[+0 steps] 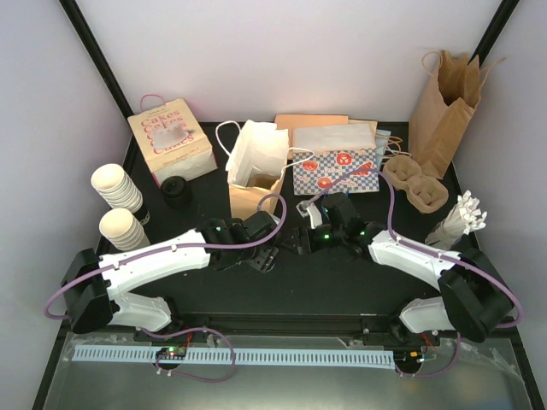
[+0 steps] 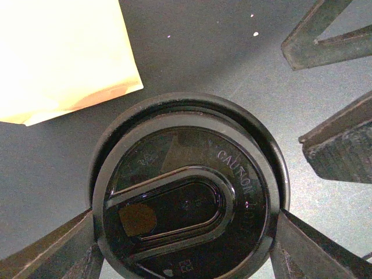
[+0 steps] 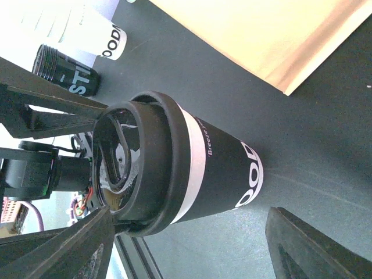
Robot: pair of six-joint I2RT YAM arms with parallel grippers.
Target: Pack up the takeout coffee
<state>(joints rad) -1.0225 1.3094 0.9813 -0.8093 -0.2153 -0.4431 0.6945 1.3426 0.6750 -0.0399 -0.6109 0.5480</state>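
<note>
Cream cups (image 1: 118, 190): two lidless stacks at the left edge of the black table (image 1: 342, 290).
Cakes box (image 1: 168, 137): a printed carton with a loop handle, at the rear left.
Left gripper (image 1: 267, 254): reaches in over the table's centre. In its wrist view both fingers (image 2: 52, 250) press the lid's rim from opposite sides, so the jaws clasp the lid.
Takeout coffee (image 2: 186, 203): stands upright on the table at centre, between the two grippers. It has a round black lid, a white band beneath it and a dark lettered body (image 3: 197, 168). From overhead the grippers largely hide it.
Brown paper bag (image 1: 252, 201): open-topped, just behind the coffee; its tan corner (image 2: 58, 52) lies near the lid.
Right gripper (image 1: 303, 239): set beside the coffee, jaws apart, its fingers (image 2: 343, 145) clear of the cup on either side.
Patterned bag (image 1: 335, 171): behind the right gripper.
Cup carrier (image 1: 414, 184): a moulded pulp tray at the rear right.
Tall paper bag (image 1: 444, 102): upright in the far right corner.
</note>
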